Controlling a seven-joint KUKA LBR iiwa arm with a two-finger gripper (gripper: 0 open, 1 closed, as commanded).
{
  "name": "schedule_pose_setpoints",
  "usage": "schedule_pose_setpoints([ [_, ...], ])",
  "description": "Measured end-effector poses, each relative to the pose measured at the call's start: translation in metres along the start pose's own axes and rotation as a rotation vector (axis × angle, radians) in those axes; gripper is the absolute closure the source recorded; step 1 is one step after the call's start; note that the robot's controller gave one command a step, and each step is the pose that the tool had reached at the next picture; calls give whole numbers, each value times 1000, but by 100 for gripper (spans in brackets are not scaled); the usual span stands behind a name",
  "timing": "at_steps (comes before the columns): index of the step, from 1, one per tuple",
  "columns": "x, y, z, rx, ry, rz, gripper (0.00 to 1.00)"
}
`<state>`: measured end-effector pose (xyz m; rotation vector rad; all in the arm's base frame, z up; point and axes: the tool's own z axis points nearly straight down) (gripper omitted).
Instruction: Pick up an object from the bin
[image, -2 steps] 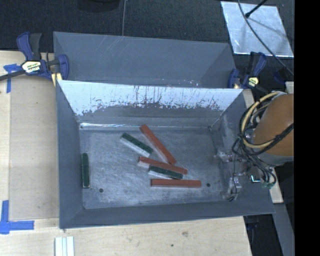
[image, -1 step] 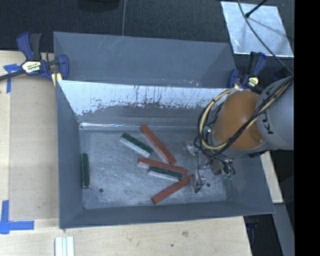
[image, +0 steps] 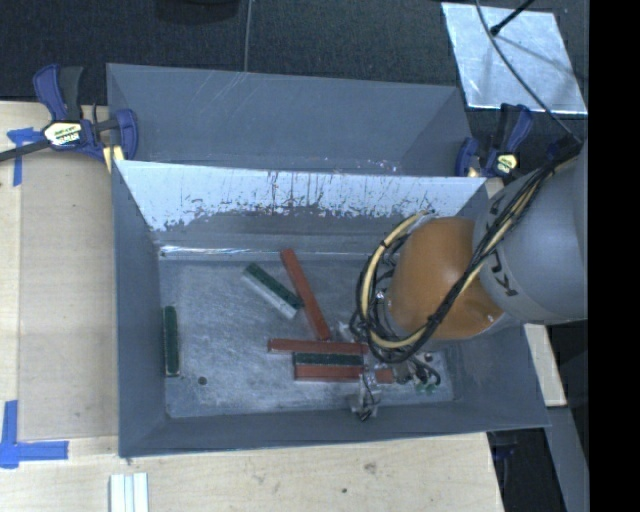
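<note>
Camera view: the claw (image: 366, 398) is being observed low in the grey bin (image: 140, 300), at the front right of its floor, below the orange wrist cover (image: 440, 280). It is being held at the right end of a small heap of flat sticks. The front red-brown stick (image: 325, 372) is lying nearest to it, the dark green stick (image: 328, 357) just behind, and the rear red-brown stick (image: 295, 345) behind that. Whether the claw is released or clenched cannot be told. The diagonal red-brown stick (image: 303, 290) is lying across the heap's far side. The lone green stick (image: 171, 340) is lying well apart, at the left.
</note>
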<state>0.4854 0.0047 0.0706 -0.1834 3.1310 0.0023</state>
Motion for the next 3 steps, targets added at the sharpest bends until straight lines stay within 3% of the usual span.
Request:
schedule_pose_setpoints([
  [1,0,-3,1,2,2,3,100],
  [2,-29,-64,1,5,2,11,100],
  [3,-45,-33,-159,3,-7,4,100],
])
